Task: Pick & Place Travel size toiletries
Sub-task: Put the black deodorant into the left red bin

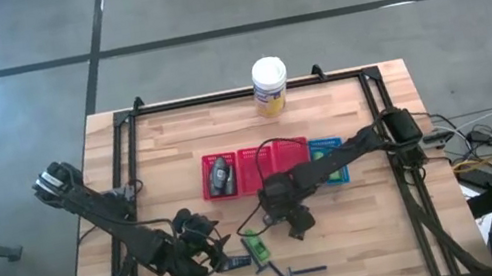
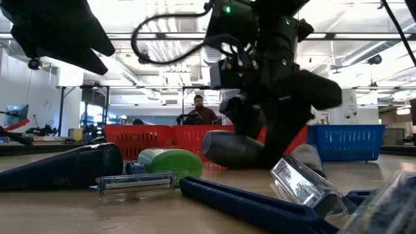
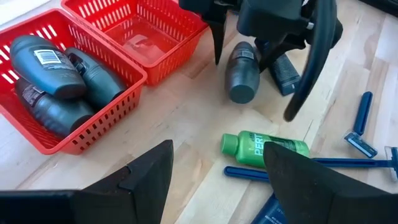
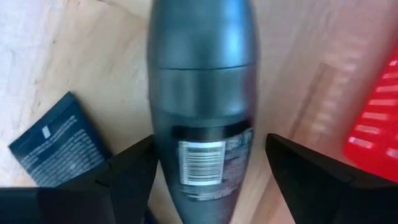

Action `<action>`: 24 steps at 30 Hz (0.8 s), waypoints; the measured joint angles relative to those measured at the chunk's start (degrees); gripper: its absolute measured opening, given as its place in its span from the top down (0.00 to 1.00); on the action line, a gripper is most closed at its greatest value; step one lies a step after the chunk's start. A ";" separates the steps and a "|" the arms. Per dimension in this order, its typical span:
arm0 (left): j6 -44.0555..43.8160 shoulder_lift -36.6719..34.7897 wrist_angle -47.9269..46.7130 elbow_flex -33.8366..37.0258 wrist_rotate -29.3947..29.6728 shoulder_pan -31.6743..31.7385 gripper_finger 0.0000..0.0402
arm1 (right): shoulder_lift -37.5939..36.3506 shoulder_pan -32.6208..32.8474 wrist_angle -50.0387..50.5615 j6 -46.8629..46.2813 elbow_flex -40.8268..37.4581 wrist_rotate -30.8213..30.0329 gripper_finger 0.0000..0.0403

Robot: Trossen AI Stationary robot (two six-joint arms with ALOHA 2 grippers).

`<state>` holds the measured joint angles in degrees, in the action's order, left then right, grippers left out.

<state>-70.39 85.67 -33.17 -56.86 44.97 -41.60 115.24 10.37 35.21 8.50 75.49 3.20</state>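
Straddling the grey tube [image 4: 202,106], the right gripper [image 4: 202,180] is spread wide (no contact visible) for a widthwise pinch; left gripper [image 3: 217,171] waits, fingers parted

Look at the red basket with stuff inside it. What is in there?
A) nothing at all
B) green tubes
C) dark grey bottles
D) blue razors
C: the left wrist view shows the red basket holding several dark grey bottles lying together, while the green tube and the blue razors lie out on the table.
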 joint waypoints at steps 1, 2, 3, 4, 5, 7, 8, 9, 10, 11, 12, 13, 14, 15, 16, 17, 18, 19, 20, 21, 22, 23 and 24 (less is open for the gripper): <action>0.00 0.00 -0.05 0.00 -0.02 0.00 0.37 | -0.06 0.02 -0.61 0.00 -0.47 -0.05 0.26; 0.02 0.00 -0.11 0.00 -0.02 0.00 0.37 | -0.12 0.02 -1.14 -0.18 -0.97 0.03 0.26; 0.02 0.00 -0.07 0.00 -0.02 0.00 0.37 | -0.19 0.02 -1.94 -0.28 -1.39 0.06 0.25; 0.02 0.00 -0.14 0.02 -0.04 0.00 0.37 | -0.26 0.02 -2.59 -0.60 -1.77 0.19 0.26; 0.04 0.00 -0.15 0.04 -0.04 0.00 0.37 | -0.26 0.01 -3.22 -0.71 -1.97 0.30 0.26; 0.07 0.00 -0.14 0.14 -0.04 0.00 0.37 | -0.28 -0.07 -4.86 -0.82 -2.00 0.56 0.29; 0.09 0.00 -0.15 0.21 -0.06 0.00 0.37 | -0.24 -0.07 -5.34 -0.98 -1.84 0.65 0.30; 0.32 0.00 -0.11 0.26 -0.08 0.00 0.37 | -0.15 -0.05 -5.56 -1.29 -1.72 0.70 0.33; 0.91 0.00 -0.11 0.26 -0.09 0.00 0.37 | -0.13 -0.07 -5.63 -1.58 -1.71 0.80 0.35; 1.74 0.00 -0.03 0.27 -0.10 0.00 0.37 | -0.13 -0.11 -5.67 -1.87 -1.71 1.01 0.39; 2.72 0.00 0.12 0.28 -0.13 0.00 0.37 | -0.13 -0.17 -5.71 -2.23 -1.71 1.30 0.42; 3.66 0.00 0.14 0.26 -0.17 0.00 0.37 | -0.13 -0.24 -5.69 -2.41 -1.71 1.55 0.46; 4.70 0.00 0.11 0.23 -0.25 0.00 0.37 | -0.13 -0.28 -5.61 -2.54 -1.69 1.63 0.49; 5.63 0.00 0.11 0.09 -0.38 0.00 0.37 | -0.13 -0.33 -5.44 -2.52 -1.65 1.74 0.52; 6.76 0.00 0.17 -0.13 -0.43 0.00 0.37 | -0.15 -0.33 -5.17 -2.50 -1.63 1.75 0.52; 8.01 -0.02 0.31 -0.30 -0.40 0.00 0.37 | -0.32 -0.31 -4.73 -2.50 -1.62 1.74 0.52; 9.22 -0.02 0.39 -0.52 -0.41 0.00 0.37 | -0.45 -0.31 -4.15 -2.51 -1.62 1.76 0.52; 10.50 -0.02 0.60 -0.67 -0.43 0.00 0.37 | -0.92 -0.31 -3.42 -2.58 -1.63 1.76 0.52; 11.66 -0.02 0.61 -0.99 -0.43 0.00 0.37 | -1.51 -0.31 -2.46 -2.78 -1.74 1.77 0.52; 12.86 -0.02 0.70 -1.28 -0.41 0.00 0.37 | -2.11 -0.31 -1.78 -3.13 -1.83 1.75 0.52; 14.25 -0.04 1.01 -1.54 -0.38 0.00 0.37 | -2.91 -0.31 -1.84 -3.87 -1.84 1.78 0.52; 15.99 -0.04 1.50 -1.83 -0.41 0.00 0.37 | -4.04 -0.31 -1.67 -4.82 -1.82 1.86 0.52; 18.23 -0.04 2.09 -2.08 -0.65 0.00 0.37 | -5.25 -0.36 -0.96 -5.79 -1.78 2.43 0.52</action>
<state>-52.16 85.62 -31.08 -58.94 44.31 -41.60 109.99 10.01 34.25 2.71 73.70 5.64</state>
